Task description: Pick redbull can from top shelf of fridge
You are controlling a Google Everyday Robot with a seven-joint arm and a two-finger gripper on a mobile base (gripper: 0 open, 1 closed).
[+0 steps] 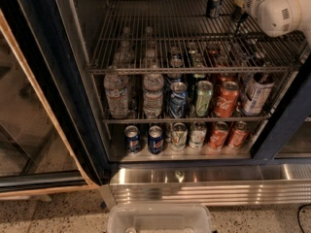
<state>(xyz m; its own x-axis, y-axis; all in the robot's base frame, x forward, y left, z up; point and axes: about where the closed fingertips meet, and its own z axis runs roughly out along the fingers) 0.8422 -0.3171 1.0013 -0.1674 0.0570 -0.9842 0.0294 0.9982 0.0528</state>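
Hovering at the upper right of the fridge (pixel 284 125), the gripper (pixel 237 14), its opening impossible to tell, is just beside the one slim blue-and-silver redbull can (pixel 215 1), upright on the top shelf (pixel 165 42), above two front-row water bottles (pixel 116 95).

Gripper (pixel 238 12) sits upper right in the camera view. Middle row, below it: two water bottles (pixel 116 95) far to its lower left, then a blue can (pixel 177 100), a green can (pixel 203 98), a red Coca-Cola can (pixel 226 99) almost straight beneath the gripper, and a white-labelled can (pixel 255 94) slightly to its right. Lowest row, further down: two Pepsi cans (pixel 132 139), two pale cans (pixel 179 135), two red-orange cans (pixel 218 135). Well below and left of the gripper: a clear plastic bin (pixel 160 212) on the speckled floor (pixel 48 217).
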